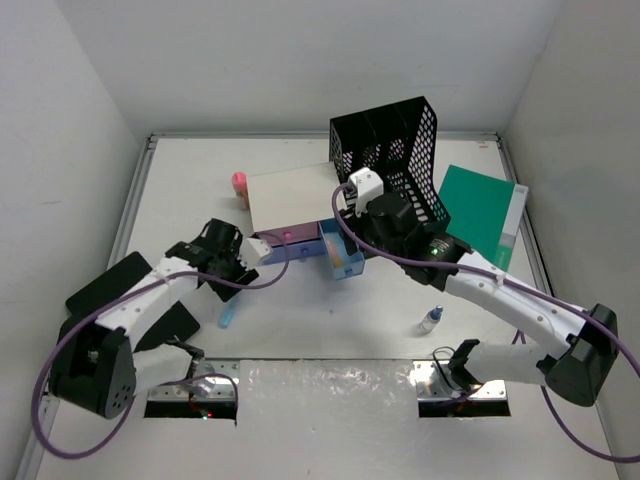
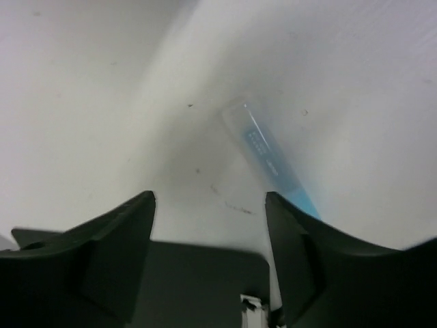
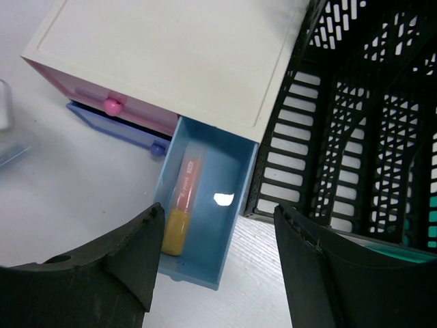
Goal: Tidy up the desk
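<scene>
The white desk carries a cream-topped drawer box with pink and purple drawers. Its blue drawer is pulled out and holds a red marker with a yellow cap. My right gripper hovers open just above that drawer, with nothing between its fingers. Left of the box, my left gripper hangs low over the bare desk. In the left wrist view this gripper is open and empty. A clear blue pen lies just beyond its right finger, and the same pen shows from above.
A black mesh file organizer stands to the right of the drawer box, close to my right gripper. A green folder lies at the right. A small bottle lies near the front right. A pink item stands left of the box.
</scene>
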### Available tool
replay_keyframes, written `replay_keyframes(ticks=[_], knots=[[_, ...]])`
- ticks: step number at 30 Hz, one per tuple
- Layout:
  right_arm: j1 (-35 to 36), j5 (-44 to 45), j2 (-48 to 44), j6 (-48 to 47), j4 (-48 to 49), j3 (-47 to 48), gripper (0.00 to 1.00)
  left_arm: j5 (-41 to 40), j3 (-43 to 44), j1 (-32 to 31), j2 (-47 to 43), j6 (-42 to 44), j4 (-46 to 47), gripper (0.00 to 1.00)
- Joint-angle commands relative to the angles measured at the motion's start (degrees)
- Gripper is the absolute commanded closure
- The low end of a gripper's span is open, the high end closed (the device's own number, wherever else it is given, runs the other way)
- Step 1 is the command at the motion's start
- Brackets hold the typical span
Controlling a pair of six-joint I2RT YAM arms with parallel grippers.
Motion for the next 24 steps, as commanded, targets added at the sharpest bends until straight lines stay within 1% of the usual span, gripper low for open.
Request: replay_keyframes(ticks=[1, 2, 3, 4, 7, 8, 9, 12, 13, 15, 16, 20, 21, 23, 24], knots=[[0.26, 2.19, -2.06, -1.06, 0.19, 1.26, 0.36, 1.40, 6.73, 0.35, -6.70, 0.01, -10.66, 0.34], [0.26, 2.54, -2.24, -1.15, 0.10, 1.09, 0.36, 2.20, 7.61, 0.35, -7.58, 0.71, -13.55, 0.30], [0.26, 2.71, -2.41, -1.33, 0.19, 1.00, 0.36, 2.99, 7.53, 0.35, -8.54, 1.15, -14.97, 0.23], [0.17, 3.06, -2.50, -1.24, 0.10, 0.82, 0.36, 3.61, 7.18, 0.35, -8.46, 1.68, -17.16, 0.21], [0.26, 3.42, -2.76, -1.33, 0.54, -0.14, 0.35, 3.62, 1.83, 0.35, -6.63, 1.68, -16.22, 0.16], [0.26, 3.51, -2.85, -1.33, 0.72, -0.49, 0.35, 3.53, -0.79, 0.35, -4.62, 1.25, -15.43, 0.15], [0.26, 3.68, -2.85, -1.42, 0.89, -0.76, 0.35, 3.35, -0.56, 0.35, -3.29, 0.89, -14.99, 0.17], [0.26, 3.68, -2.77, -1.42, 0.90, -1.02, 0.35, 2.13, 0.23, 0.35, -1.96, -0.87, -12.88, 0.13], [0.26, 3.68, -2.85, -1.50, 0.89, -1.11, 0.35, 0.73, -0.46, 0.35, -1.26, -1.13, -10.00, 0.12], [0.17, 3.86, -3.03, -1.51, 0.81, -1.37, 0.35, -1.99, -0.99, 0.27, 0.84, -0.43, -8.05, 0.11], [0.35, 4.12, -3.20, -1.59, 0.72, -1.55, 0.35, -2.10, -1.69, 0.27, 3.46, 0.62, -6.65, 0.11], [0.26, 5.09, -3.82, -1.68, 0.37, -2.34, 0.34, -0.43, -3.28, -0.26, 9.36, 1.68, -3.30, 0.11], [0.26, 5.26, -3.99, -1.59, 0.37, -2.60, 0.34, -0.43, -3.46, -0.26, 10.07, 1.94, -2.60, 0.11], [0.26, 6.05, -4.26, -1.77, 0.28, -3.22, 0.34, 2.98, -3.19, -0.26, 10.96, 2.56, -1.45, 0.11], [0.26, 6.40, -4.09, -1.77, 0.19, -3.31, 0.34, 3.44, -2.93, -0.26, 11.05, 2.82, -1.36, 0.11]])
